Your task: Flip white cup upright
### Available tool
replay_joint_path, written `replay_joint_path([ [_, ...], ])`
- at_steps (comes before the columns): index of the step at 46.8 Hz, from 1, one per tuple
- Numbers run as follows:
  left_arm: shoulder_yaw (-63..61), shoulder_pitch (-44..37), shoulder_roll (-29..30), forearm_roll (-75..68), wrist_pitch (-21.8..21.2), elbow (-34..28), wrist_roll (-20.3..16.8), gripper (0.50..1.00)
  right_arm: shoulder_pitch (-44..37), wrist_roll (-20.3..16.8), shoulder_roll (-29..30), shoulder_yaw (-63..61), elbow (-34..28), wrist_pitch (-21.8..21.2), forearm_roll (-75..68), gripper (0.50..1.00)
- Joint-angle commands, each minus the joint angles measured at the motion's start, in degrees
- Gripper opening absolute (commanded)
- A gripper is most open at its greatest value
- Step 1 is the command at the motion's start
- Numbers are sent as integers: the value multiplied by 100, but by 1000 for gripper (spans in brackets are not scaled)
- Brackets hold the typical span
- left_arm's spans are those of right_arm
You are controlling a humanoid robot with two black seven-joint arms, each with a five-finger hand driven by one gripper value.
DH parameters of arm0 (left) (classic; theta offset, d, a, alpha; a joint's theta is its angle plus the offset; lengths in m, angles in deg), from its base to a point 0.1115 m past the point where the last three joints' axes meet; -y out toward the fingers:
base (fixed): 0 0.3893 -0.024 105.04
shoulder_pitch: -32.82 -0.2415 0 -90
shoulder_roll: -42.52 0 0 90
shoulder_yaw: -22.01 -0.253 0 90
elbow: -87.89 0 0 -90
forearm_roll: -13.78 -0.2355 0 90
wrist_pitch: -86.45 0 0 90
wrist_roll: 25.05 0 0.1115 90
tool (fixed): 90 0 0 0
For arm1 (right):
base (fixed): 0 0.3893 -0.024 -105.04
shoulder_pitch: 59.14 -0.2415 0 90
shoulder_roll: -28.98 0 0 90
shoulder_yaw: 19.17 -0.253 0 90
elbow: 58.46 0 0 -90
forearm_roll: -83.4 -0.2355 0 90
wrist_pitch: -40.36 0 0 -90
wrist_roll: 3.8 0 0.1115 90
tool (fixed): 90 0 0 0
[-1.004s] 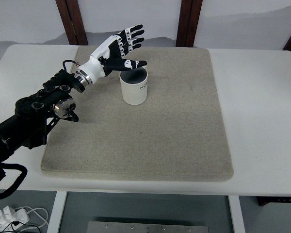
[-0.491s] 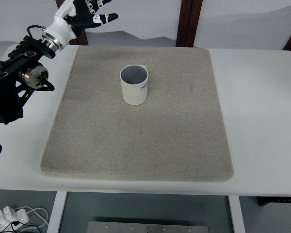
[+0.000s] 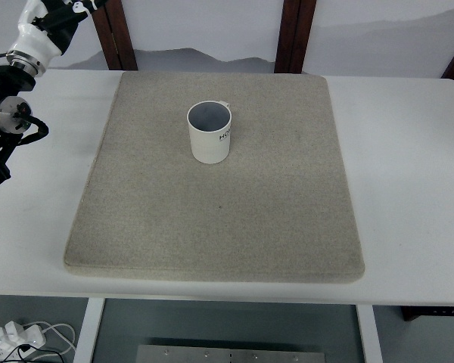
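Observation:
A white cup (image 3: pixel 209 134) stands upright on the beige mat (image 3: pixel 212 219), its mouth facing up and dark lettering on its side. Nothing touches it. My left arm (image 3: pixel 7 113) comes in at the top left corner, far from the cup. Its hand (image 3: pixel 51 13) sits at the top edge of the picture, mostly cut off by the frame. The right arm does not show.
The mat lies on a white table (image 3: pixel 408 189). Dark wooden posts (image 3: pixel 295 34) stand against the wall behind the table. White cables (image 3: pixel 15 336) lie on the floor at the bottom left.
The left hand has drawn back from right beside the cup's rim, up and to the left, to the picture's top left corner. The cup has stayed upright in place.

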Motion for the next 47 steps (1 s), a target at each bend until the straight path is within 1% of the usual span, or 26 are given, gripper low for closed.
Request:
replay_joint_path([
  [1,-10,-79,-51,371,27,-71,308,994,0,0,0,0,4,-1,0,952],
  [5,7,-140,-104,565,36,-89,607,994,0,0,0,-18,-5,-1,0,952],
  [12,51,-228,-244,881,79,-238,818,994,0,0,0,-9,-5,-1,0,952],
  [18,236,-255,-534,1250,378,-756,1029,994,0,0,0,0,-5,-1,0,952],
  [23,455,-325,-737,1593,414,-1090,1328,994,0,0,0,-9,-5,-1,0,952],
  [28,552,-404,-895,1751,449,-1249,1364,994,0,0,0,-26,-5,-1,0,952],
  [36,702,-448,-1053,1795,466,-1258,1364,994,0,0,0,-18,-5,-1,0,952],
  [47,719,-439,-1124,1787,466,-1258,1355,994,0,0,0,-26,-5,-1,0,952],
])
